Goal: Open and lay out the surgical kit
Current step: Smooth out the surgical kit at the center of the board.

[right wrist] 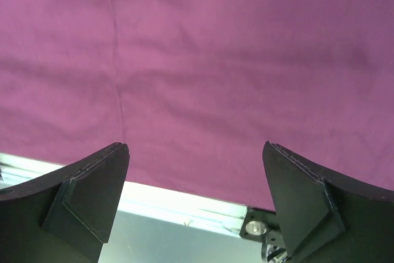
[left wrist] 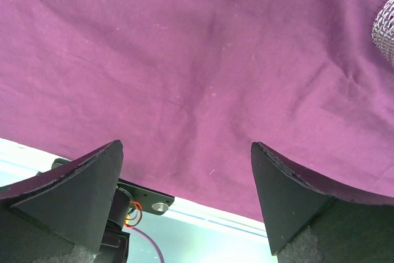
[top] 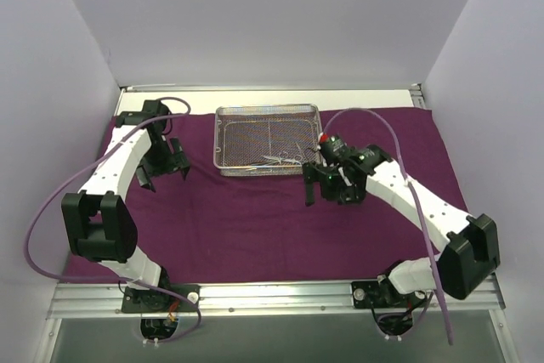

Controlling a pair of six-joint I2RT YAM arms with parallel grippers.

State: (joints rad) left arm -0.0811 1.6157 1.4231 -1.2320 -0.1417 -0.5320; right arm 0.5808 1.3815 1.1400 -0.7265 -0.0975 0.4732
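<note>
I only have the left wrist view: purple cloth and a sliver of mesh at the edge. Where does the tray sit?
Observer: The wire-mesh tray rests on the cloth at the far middle, to the right of the left gripper.
Operator: Is anything in it?
Observer: Thin silver instruments lie in its near right part.
Operator: Where is the other arm?
Observer: The right gripper is open and holds nothing. It is over the cloth, just off the tray's near right corner.
</note>
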